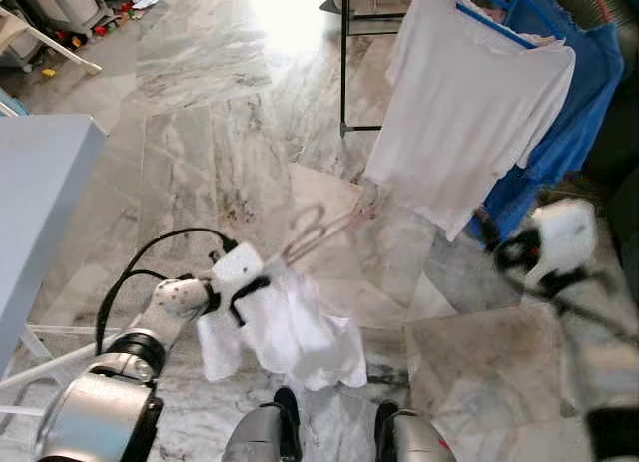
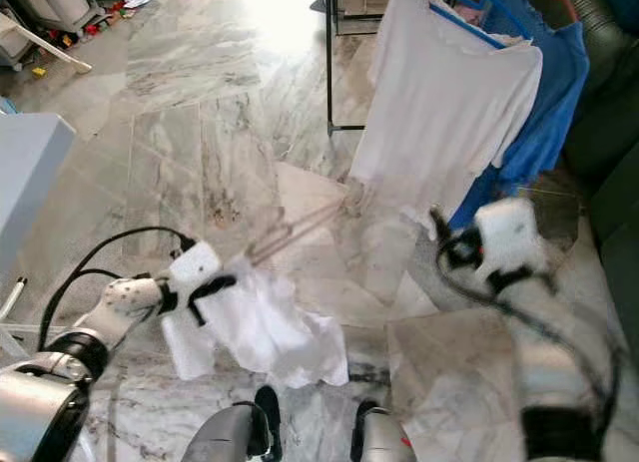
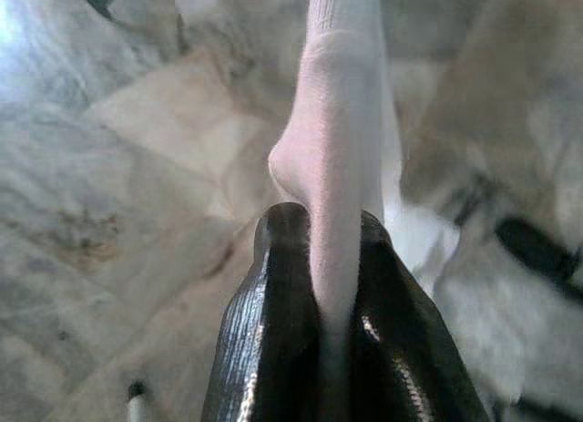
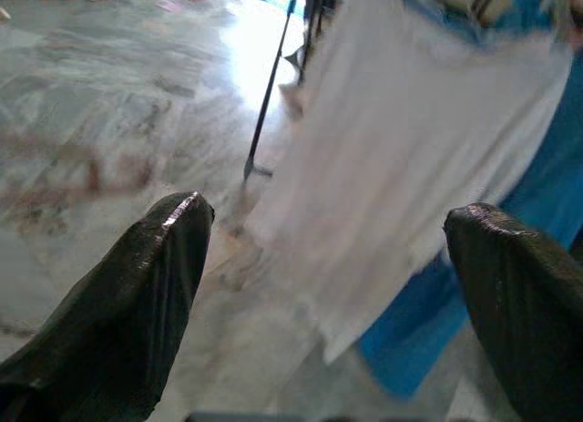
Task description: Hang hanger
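A marble floor is spread across the scene, with a grey table at the robot's left edge. A black rack is seen ahead to the right; from it a white shirt is hung on a blue hanger, with a blue garment just behind it. Lower down, near the robot's feet, a white cloth is held above the floor by the left gripper, whose two black fingers are clamped tight on a fold of it. The hanger, blurred and pale, is seen sticking up out of that cloth, pointed toward the rack and well short of it. The right gripper is raised at the right, below and near the white shirt, its fingers spread wide with nothing between them; it is blurred in the head views
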### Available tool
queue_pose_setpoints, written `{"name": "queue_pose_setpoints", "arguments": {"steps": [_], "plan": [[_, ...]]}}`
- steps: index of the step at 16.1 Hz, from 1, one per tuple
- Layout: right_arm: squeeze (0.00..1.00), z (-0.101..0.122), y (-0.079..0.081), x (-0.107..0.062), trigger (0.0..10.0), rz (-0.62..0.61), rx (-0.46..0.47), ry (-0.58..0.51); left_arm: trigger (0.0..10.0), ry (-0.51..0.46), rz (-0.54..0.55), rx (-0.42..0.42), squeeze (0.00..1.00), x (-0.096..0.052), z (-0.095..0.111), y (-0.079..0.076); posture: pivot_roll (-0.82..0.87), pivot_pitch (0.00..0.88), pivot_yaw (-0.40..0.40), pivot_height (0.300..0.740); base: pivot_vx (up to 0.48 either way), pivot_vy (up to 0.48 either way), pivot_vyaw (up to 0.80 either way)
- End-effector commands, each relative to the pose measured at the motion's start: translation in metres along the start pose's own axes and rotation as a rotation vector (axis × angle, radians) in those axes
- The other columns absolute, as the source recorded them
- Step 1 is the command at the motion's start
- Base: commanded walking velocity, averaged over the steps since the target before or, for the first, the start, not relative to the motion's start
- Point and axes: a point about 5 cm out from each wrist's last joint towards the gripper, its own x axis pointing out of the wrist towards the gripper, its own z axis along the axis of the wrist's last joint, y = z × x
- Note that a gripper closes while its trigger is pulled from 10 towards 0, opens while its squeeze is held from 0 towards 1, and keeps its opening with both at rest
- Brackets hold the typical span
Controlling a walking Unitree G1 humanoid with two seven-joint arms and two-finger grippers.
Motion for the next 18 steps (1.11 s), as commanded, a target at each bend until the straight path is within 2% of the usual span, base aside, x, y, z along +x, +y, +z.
{"name": "queue_pose_setpoints", "arguments": {"steps": [1,2,5,8,9,10,12,13,14,15,17,18], "plan": [[0.0,-0.01,0.008,-0.004,10.0,-0.051,0.067,0.053,0.0,-0.106,0.026,-0.037,0.0,0.004,0.017,0.003,-0.15,0.23,0.103,0.74,0.0,0.0,0.0],[0.0,-0.024,0.016,-0.005,10.0,-0.108,0.142,0.129,0.0,-0.19,0.045,-0.055,0.0,0.009,0.031,0.002,-0.15,0.232,0.102,0.74,0.0,0.0,0.0],[0.0,-0.04,0.034,-0.007,10.0,-0.119,0.222,0.219,0.0,-0.276,0.012,-0.059,0.0,0.014,0.047,-0.003,-0.14,0.234,0.093,0.74,0.0,0.0,0.0],[0.0,-0.042,0.054,-0.004,10.0,-0.059,0.343,0.218,0.0,-0.379,-0.045,0.005,0.0,0.015,0.074,-0.001,-0.14,0.236,0.093,0.74,0.0,0.0,0.0],[0.0,-0.042,0.055,-0.003,10.0,-0.075,0.353,0.22,0.0,-0.389,-0.05,0.012,0.0,0.015,0.076,0.0,-0.14,0.236,0.095,0.74,0.0,0.0,0.0],[0.0,-0.042,0.056,-0.002,10.0,-0.089,0.424,0.219,0.0,-0.423,-0.086,0.042,0.0,0.014,0.083,-0.001,-0.14,0.236,0.096,0.74,0.0,0.0,0.0],[0.0,-0.044,0.061,-0.005,10.0,-0.047,0.442,0.225,0.0,-0.459,-0.143,0.083,0.0,0.013,0.09,-0.005,-0.14,0.237,0.099,0.74,0.0,0.0,0.0],[0.0,-0.047,0.069,-0.007,10.0,0.013,0.555,0.24,0.0,-0.488,-0.18,0.087,0.0,0.012,0.093,-0.007,-0.13,0.239,0.101,0.74,0.0,0.0,0.0],[0.0,-0.048,0.075,-0.009,10.0,0.05,0.573,0.255,0.0,-0.5,-0.206,0.091,0.0,0.011,0.094,-0.009,-0.13,0.239,0.101,0.74,0.0,0.0,0.0],[0.0,-0.052,0.081,-0.009,10.0,0.078,0.539,0.282,0.0,-0.506,-0.237,0.095,0.0,0.011,0.093,-0.013,-0.13,0.24,0.103,0.74,0.0,0.0,0.0],[0.0,-0.058,0.094,-0.01,10.0,0.145,0.587,0.321,0.0,-0.528,-0.298,0.087,0.0,0.01,0.092,-0.02,-0.13,0.242,0.099,0.74,0.0,0.0,0.0],[0.0,-0.062,0.097,-0.009,10.0,0.154,0.583,0.343,0.0,-0.53,-0.319,0.093,0.0,0.01,0.091,-0.024,-0.13,0.242,0.1,0.74,0.0,0.0,0.0]]}}
